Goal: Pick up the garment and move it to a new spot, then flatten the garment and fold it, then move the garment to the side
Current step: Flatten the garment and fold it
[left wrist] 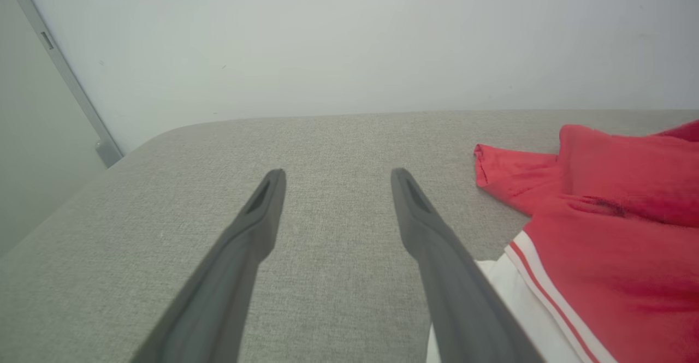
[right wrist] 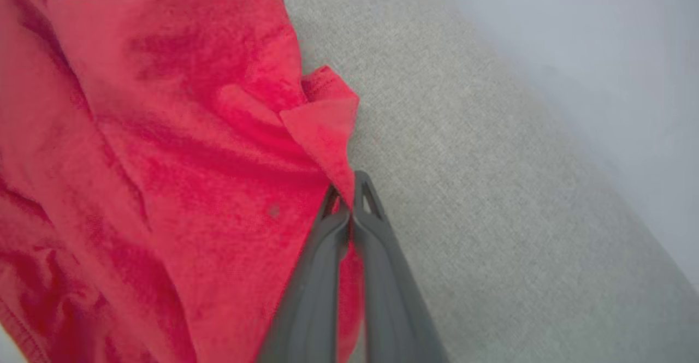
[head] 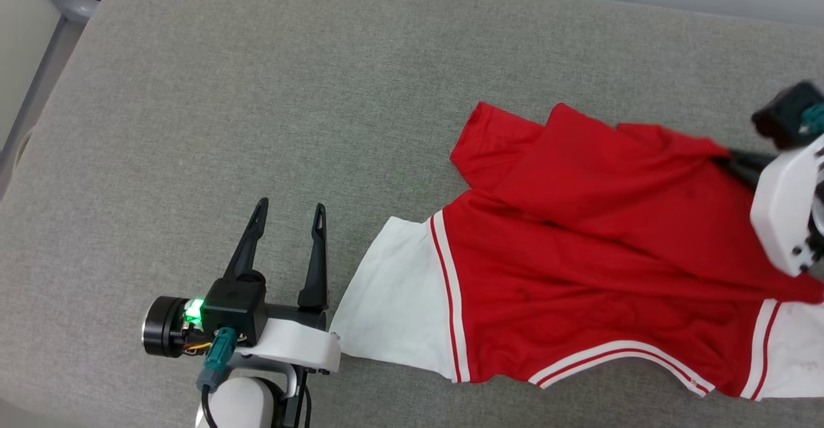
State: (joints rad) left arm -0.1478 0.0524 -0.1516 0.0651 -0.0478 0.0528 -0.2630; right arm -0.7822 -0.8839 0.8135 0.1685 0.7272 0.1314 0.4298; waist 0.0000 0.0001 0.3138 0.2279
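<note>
Our right hand [right wrist: 349, 191] is pinched shut on a thin fold at the edge of the garment [head: 579, 267], which lies crumpled at the right of the grey padded surface [head: 257, 93]. The bite looks shallow, so the cloth may slip free when lifted. Our left hand [head: 290, 215] stands open and empty beside the white sleeve [head: 393, 299]. A one-sided pull could bunch the jersey.

Pad [head: 257, 93]: grey woven fabric, flat and broad, rounded corners.
Wall [left wrist: 349, 41]: pale, plain, a few small specks; stands behind the pad's far edge.
Rail [left wrist: 65, 73]: grey metal strip, slanted, beside the pad's corner.
</note>
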